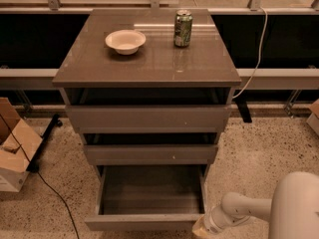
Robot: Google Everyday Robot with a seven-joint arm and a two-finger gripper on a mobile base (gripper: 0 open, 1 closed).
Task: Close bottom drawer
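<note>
The bottom drawer [149, 195] is pulled far out of the grey-brown cabinet, its wide shallow grey box empty and its flat front [142, 222] near the bottom edge of the view. The middle drawer [149, 154] and top drawer [148, 118] above it stand slightly out. My gripper [202, 229] is at the bottom edge, just right of the bottom drawer front's right end, on a white arm [239, 210] reaching in from the lower right. Whether it touches the front cannot be told.
A white bowl [125, 41] and a green can [183, 28] stand on the cabinet top [149, 63]. A cardboard box [12, 151] and a black cable [50, 188] lie on the speckled floor at left. A white cable [254, 59] hangs at right. Rails run behind.
</note>
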